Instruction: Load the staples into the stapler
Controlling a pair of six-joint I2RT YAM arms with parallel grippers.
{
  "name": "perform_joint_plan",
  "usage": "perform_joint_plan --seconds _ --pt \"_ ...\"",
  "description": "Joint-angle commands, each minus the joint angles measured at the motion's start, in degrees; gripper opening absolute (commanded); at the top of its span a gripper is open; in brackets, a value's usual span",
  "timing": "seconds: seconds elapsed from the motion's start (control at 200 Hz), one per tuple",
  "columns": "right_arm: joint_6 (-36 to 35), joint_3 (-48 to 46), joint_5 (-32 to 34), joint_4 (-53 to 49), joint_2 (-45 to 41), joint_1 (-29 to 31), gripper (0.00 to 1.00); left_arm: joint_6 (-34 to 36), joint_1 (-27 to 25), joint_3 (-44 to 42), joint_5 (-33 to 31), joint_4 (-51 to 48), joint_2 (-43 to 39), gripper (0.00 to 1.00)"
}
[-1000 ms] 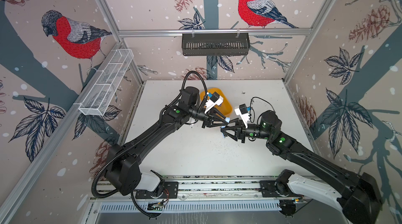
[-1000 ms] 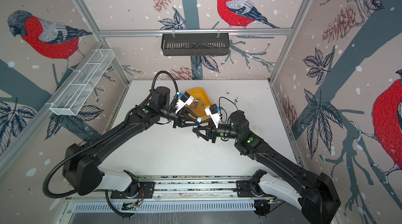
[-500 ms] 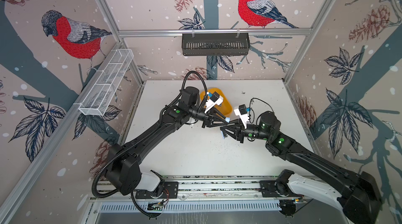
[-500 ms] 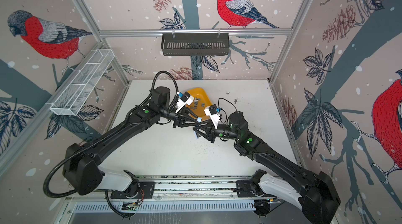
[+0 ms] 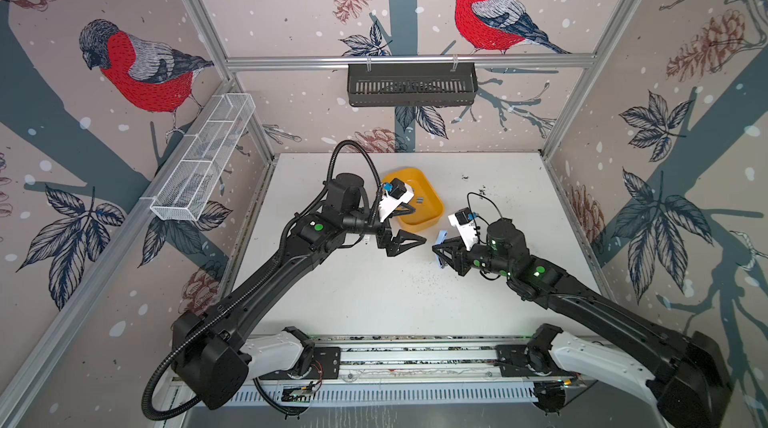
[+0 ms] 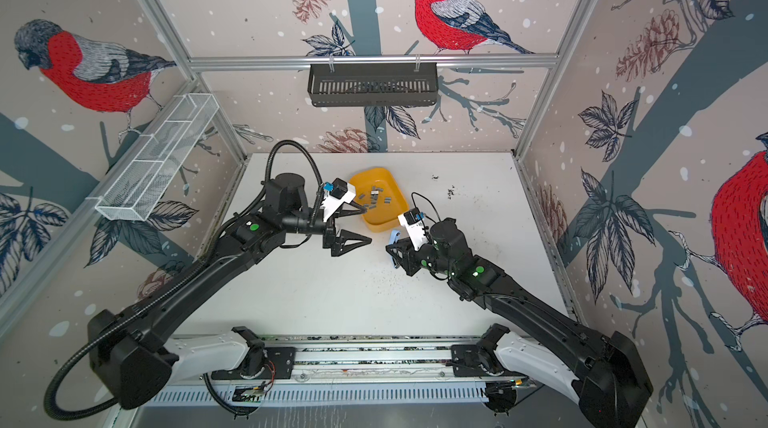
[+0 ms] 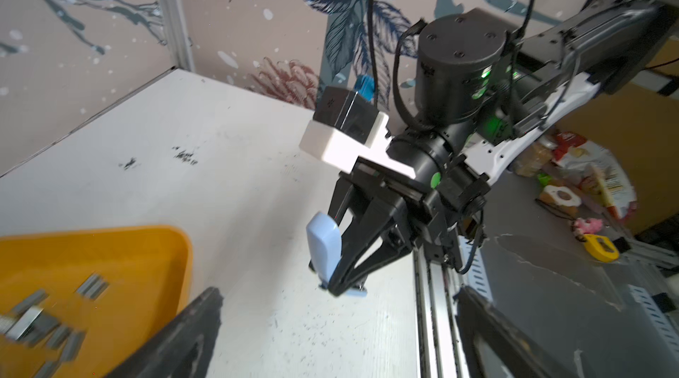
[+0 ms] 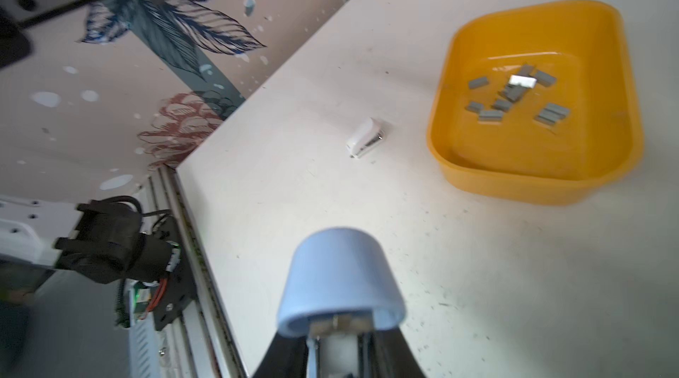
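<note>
Pale-blue stapler (image 7: 323, 244), pinched in right pincer (image 7: 336, 284), hung near-right of yellow tray (image 8: 532, 188); grey staples (image 8: 514, 97) lay loose inside. Empty left pincer (image 6: 368, 226) stood spread. Risk: tiny strips could slip; stapler might twist.

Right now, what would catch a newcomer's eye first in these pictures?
The orange plastic tray toward the back of the white table, small grey metal staple strips scattered inside. In front of it, the right gripper is shut on a light-blue plastic stapler, facing the open left gripper.
</note>
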Motion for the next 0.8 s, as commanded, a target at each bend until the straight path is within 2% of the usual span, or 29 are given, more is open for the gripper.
perform_joint_plan --seconds 0.0,0.17,0.55,0.796 --pt "-2.82 0.56 8.29 -6.75 1.91 0.69 0.17 3.83 0.15 -3.06 -7.94 -4.14 -3.75 0.99" --pt "-4.75 4.19 13.35 -11.75 10.20 2.65 0.17 0.43 0.08 -10.92 -14.58 2.44 -10.09 0.99" --pt "-7.47 9.99 18.78 -13.44 26.04 3.22 0.16 -1.64 0.15 -11.44 -14.82 3.40 -10.97 0.99" --pt "-5.43 9.28 17.76 -10.69 29.58 2.80 0.15 -0.64 0.08 -11.01 -14.86 2.11 -10.18 0.99"
